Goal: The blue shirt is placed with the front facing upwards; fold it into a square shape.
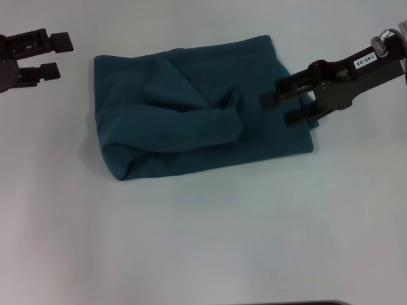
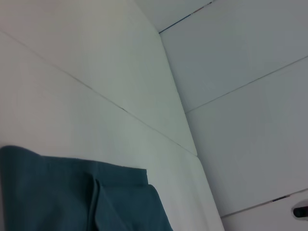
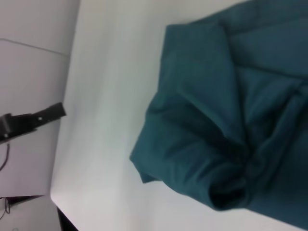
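The blue shirt lies on the white table as a folded, roughly rectangular teal bundle, plain side up, with a rumpled flap and a rolled fold across its middle. The same shirt fills much of the right wrist view, and a corner of the shirt shows in the left wrist view. My right gripper hovers open over the shirt's right edge, nothing between its fingers. My left gripper stands open at the far left, apart from the cloth.
The white table spreads wide in front of the shirt. Pale wall panels rise behind the table. The left gripper's dark finger shows past the table edge in the right wrist view.
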{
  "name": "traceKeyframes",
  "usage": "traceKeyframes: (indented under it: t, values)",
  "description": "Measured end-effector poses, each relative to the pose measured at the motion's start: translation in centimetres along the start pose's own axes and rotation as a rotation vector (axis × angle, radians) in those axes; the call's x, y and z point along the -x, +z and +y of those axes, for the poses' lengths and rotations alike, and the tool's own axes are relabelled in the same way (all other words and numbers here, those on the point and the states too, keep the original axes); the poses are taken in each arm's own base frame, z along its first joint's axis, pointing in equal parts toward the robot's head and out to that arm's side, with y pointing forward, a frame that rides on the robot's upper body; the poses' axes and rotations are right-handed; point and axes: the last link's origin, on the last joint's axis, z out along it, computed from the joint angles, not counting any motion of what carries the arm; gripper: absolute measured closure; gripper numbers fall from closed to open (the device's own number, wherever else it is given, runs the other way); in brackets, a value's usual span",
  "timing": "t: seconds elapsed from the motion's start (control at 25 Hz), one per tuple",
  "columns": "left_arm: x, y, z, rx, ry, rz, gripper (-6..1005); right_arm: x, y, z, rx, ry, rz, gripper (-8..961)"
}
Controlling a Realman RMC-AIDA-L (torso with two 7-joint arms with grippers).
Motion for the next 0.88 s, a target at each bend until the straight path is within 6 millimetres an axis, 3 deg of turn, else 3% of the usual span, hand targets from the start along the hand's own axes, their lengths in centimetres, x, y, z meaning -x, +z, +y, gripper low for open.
traceKeyframes:
  t: [0.2,0.52,0.88]
  values:
    - [-0.1,0.1,0.0,-0.002,0.022,0.005,51,-0.4,0.5,-0.7,-0.042,0.081,0.019,22]
    - [-0.6,0.4,0.4,0.005,0.050,0.015,51,1.0,2.3,-2.2,0.022,0.214,-0.161,23]
    - [-0.9,0.6,0.7,0.007,0.064,0.032,50,2.1,5.2,-1.9,-0.114,0.139,-0.137,22]
